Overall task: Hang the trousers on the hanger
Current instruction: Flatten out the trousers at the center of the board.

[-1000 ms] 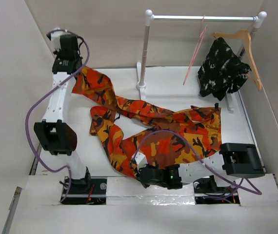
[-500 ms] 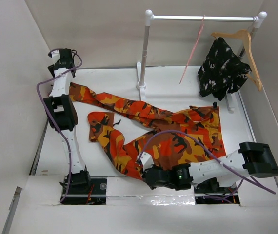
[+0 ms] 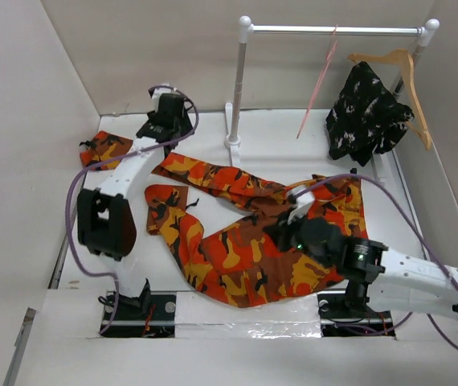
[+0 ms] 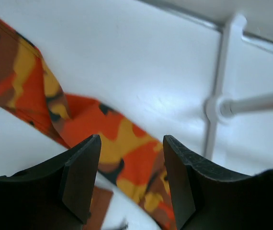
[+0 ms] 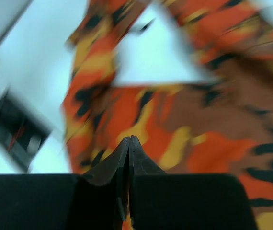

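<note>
The trousers (image 3: 245,257) are spread out on the table (image 3: 277,145), well apart from the pink wire hanger (image 3: 319,84) hung on the rail (image 3: 333,30). The left gripper (image 4: 131,139) is about half open above one leg. The right gripper (image 5: 129,141) is pressed together over the cloth. The cloth looks soft, light and floppy, so it is likely best pinched at the waistband.

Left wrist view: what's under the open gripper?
One leg of the trousers lies on the white table, showing between the left gripper's open fingers. The rack foot stands to the right. The fingers hide the cloth nearest the camera.
</note>
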